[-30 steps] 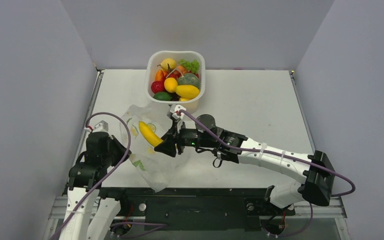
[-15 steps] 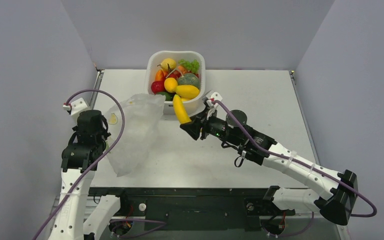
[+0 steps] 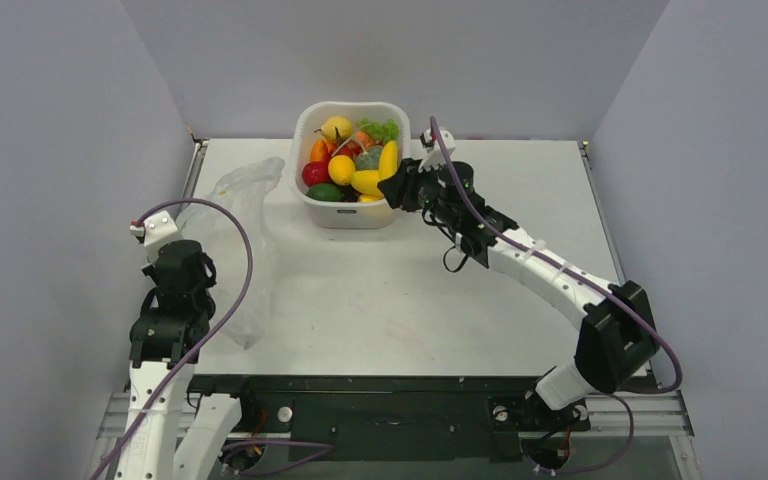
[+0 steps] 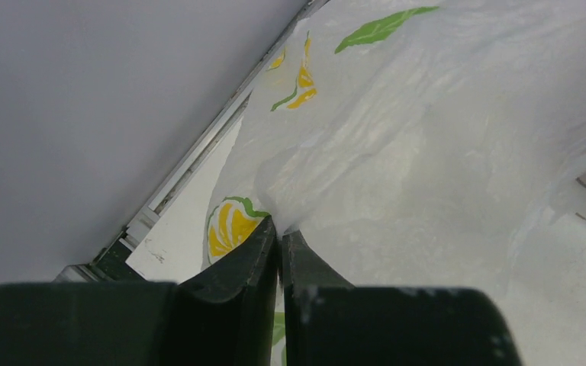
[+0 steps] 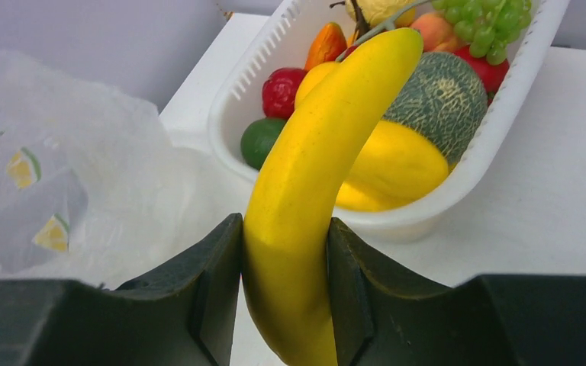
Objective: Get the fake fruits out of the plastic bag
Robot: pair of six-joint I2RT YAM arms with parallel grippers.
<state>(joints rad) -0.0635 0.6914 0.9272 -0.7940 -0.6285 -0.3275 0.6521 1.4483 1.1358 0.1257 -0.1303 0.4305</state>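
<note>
My right gripper (image 3: pixel 392 186) is shut on the yellow banana (image 3: pixel 388 160) and holds it over the right rim of the white tub (image 3: pixel 352 216). In the right wrist view the banana (image 5: pixel 328 160) stands between the fingers (image 5: pixel 206 293), pointing at the tub (image 5: pixel 458 183). The tub holds yellow lemon-like fruits (image 3: pixel 341 169), an oval yellow one (image 3: pixel 370 183) and green grapes (image 3: pixel 384 130). My left gripper (image 3: pixel 175 285) is shut on the plastic bag (image 3: pixel 235 240), which hangs limp at the table's left side. In the left wrist view the bag (image 4: pixel 427 152) is pinched between the fingertips (image 4: pixel 263 240). I see no fruit in it.
The tub also holds a grey-green ribbed squash (image 3: pixel 372 158), a red round fruit (image 3: pixel 314 173), a dark green one (image 3: pixel 325 193) and an orange one (image 3: pixel 320 150). Grey walls close in the left, back and right. The table's metal rail (image 3: pixel 192 175) runs along the left edge.
My right gripper has carried the banana from the bag at the near left up to the tub's right rim. My left gripper has lifted the bag and drawn it left; the bag now hangs slack.
</note>
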